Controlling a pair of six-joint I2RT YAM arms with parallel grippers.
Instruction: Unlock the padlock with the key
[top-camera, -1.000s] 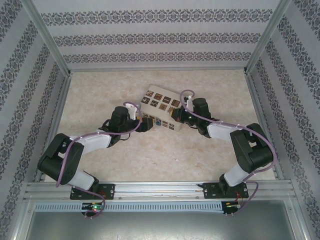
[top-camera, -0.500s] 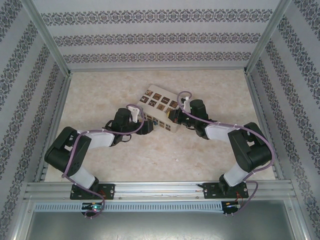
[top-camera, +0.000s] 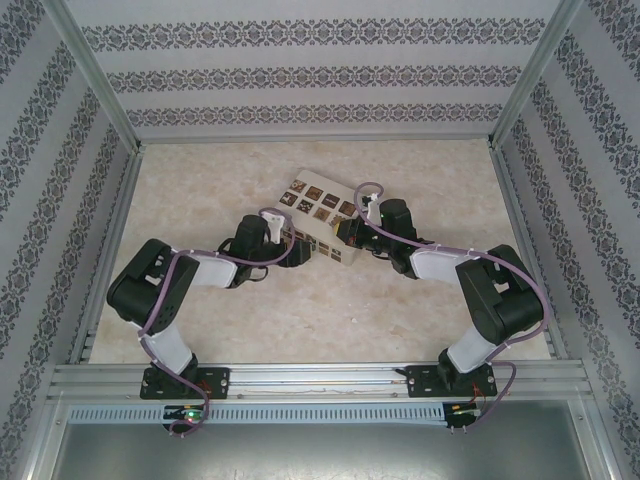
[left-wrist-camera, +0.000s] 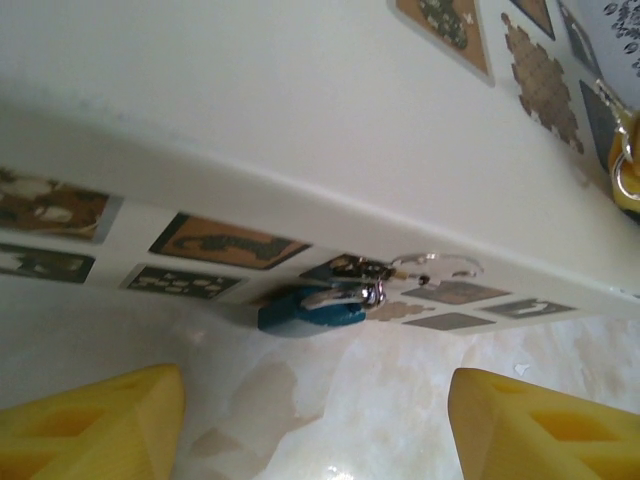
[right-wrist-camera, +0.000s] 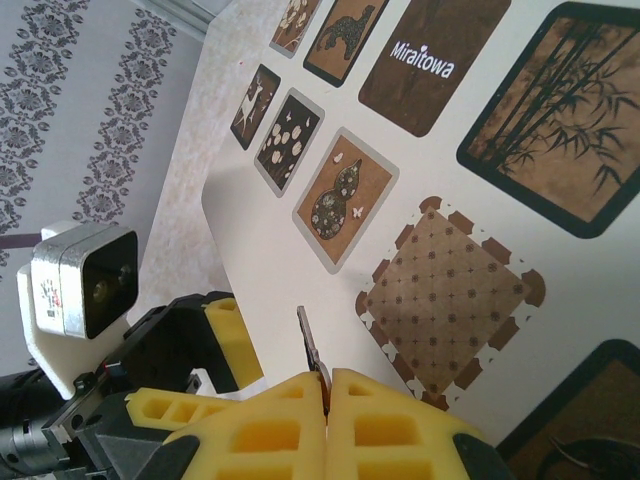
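The padlock (left-wrist-camera: 310, 312) hung low on the box's (left-wrist-camera: 300, 120) side wall, its blue body lying sideways along that wall. It sat straight ahead of the left gripper (left-wrist-camera: 318, 425), the nearer one, whose 2 fingers stood spread with nothing between them. The right gripper (right-wrist-camera: 326, 385), pinched shut on the key (right-wrist-camera: 311, 345), hovered over the box's top.
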